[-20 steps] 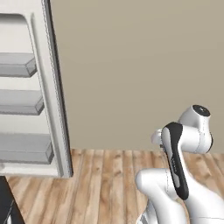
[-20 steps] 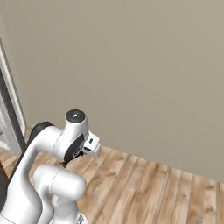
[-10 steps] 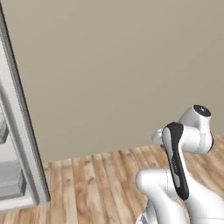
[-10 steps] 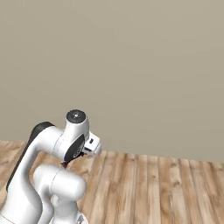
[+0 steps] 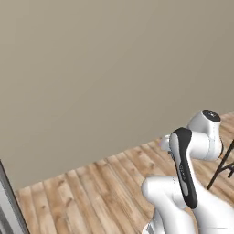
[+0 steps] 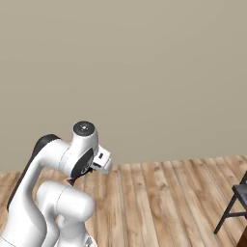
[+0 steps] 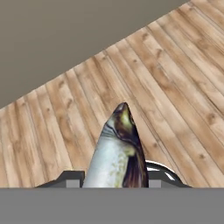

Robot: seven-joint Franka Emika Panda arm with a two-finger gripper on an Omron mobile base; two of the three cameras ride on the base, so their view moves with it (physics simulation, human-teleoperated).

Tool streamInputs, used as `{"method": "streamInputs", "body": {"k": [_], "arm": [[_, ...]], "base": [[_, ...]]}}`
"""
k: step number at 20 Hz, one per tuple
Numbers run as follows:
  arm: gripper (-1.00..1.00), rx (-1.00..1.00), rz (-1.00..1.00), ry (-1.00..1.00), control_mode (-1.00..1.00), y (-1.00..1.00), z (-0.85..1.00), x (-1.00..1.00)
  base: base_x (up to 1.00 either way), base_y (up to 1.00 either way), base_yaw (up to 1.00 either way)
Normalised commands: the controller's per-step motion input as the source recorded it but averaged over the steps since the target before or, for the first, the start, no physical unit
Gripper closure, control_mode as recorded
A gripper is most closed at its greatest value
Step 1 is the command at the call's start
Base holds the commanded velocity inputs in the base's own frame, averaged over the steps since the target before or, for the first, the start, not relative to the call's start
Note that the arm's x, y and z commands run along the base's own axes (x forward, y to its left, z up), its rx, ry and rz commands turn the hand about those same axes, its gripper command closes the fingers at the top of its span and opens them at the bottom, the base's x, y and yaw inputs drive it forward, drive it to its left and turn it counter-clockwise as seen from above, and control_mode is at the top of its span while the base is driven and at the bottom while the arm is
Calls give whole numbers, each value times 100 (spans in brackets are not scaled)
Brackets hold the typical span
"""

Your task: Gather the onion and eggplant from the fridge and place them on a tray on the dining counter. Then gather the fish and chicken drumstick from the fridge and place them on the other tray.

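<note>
Fish (image 7: 117, 151), one only, sits nearest the hand camera, clamped between the fingers of the gripper (image 7: 114, 177), which stands about half closed around its silvery body; the dark-edged head or tail end pokes out beyond the fingertips, over the wooden floor (image 7: 175, 92). Judging from that, the step in hand is the carry: the fish is out of the fridge and must ride to the second tray on the dining desk, neither of which can be seen from here. To do it well, the grip should hold firm without change while the base drives, the arm (image 6: 58, 164) kept tucked close so the slippery load does not swing, and the release saved until the tray lies squarely beneath the fish. Beyond the fish, past the floor, rises a plain beige wall (image 5: 100, 68). One folding chair (image 6: 234, 205) stands on the floor far off to the right of the arm, and one grey edge, likely the fridge door (image 5: 8, 205), shows at the far left.
</note>
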Motion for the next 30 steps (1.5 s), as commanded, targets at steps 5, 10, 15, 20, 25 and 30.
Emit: {"method": "streamInputs", "body": {"k": [5, 10, 15, 20, 25, 30], "arm": [[100, 0, 0, 0, 100, 0, 0, 0], [100, 0, 0, 0, 100, 0, 0, 0], [100, 0, 0, 0, 100, 0, 0, 0], [100, 0, 0, 0, 100, 0, 0, 0], [100, 0, 0, 0, 100, 0, 0, 0], [100, 0, 0, 0, 100, 0, 0, 0]], "base": [[42, 11, -39], [50, 15, -37], [53, 19, -37], [52, 20, -38], [50, 20, -38], [44, 10, -37]]}}
